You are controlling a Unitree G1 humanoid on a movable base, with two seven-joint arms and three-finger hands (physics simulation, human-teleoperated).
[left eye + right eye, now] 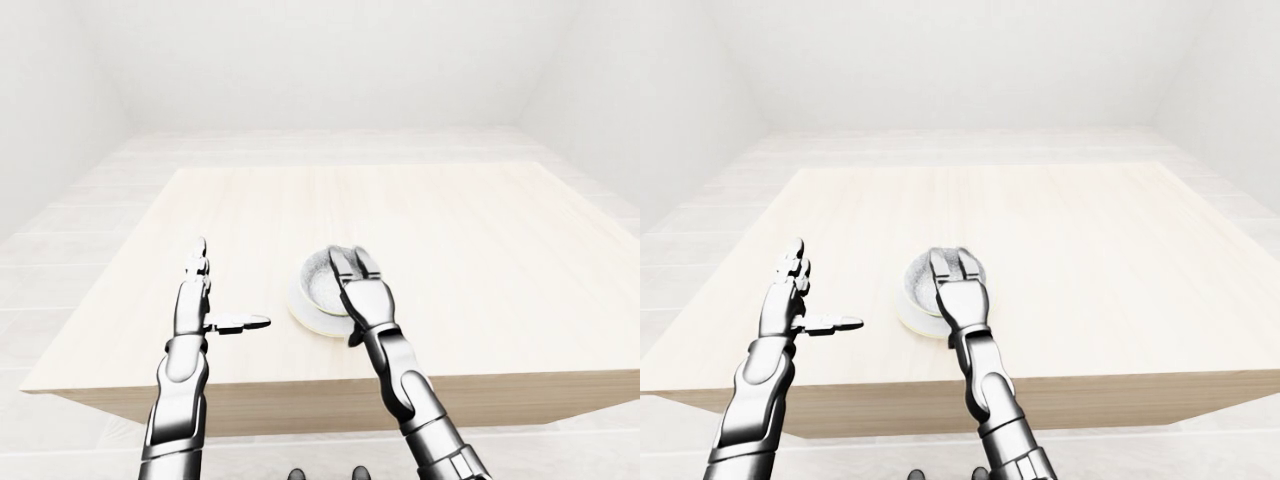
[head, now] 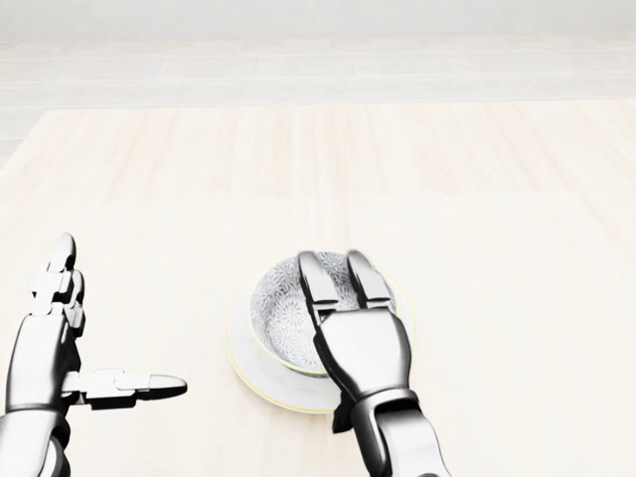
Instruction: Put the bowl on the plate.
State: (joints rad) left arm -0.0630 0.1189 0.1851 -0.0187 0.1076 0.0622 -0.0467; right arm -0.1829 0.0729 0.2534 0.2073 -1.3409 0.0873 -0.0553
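Observation:
A grey patterned bowl (image 2: 283,318) sits inside a white plate (image 2: 260,383) near the bottom edge of the wooden table (image 1: 450,230). My right hand (image 2: 333,273) lies over the right half of the bowl. Its two long fingers (image 2: 310,283) stretch straight across the rim and into the hollow, and the thumb hangs below the plate's near edge, so the hand is open. It hides the bowl's right side. My left hand (image 2: 109,318) hovers well left of the plate, open, fingers pointing up the view and thumb pointing right toward the plate.
The pale wooden tabletop stretches wide toward the top and both sides of the eye views, with its near edge (image 1: 330,385) just below the plate. A light floor and white walls surround it.

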